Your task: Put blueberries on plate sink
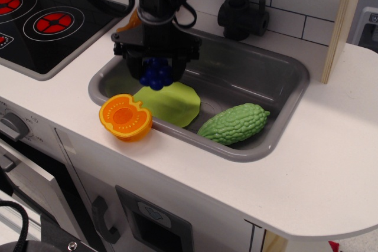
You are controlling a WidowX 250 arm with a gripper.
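My gripper is shut on the dark-blue blueberries and holds them just above the left part of the light-green plate. The plate lies flat in the left half of the grey sink. The berries hang between the black fingers, over the plate's upper left edge. Whether they touch the plate I cannot tell.
A bumpy green gourd lies in the sink's front right. An orange halved fruit sits on the sink's front left rim. A black faucet stands behind the sink. The black stovetop is at far left. An orange drumstick lies behind my gripper.
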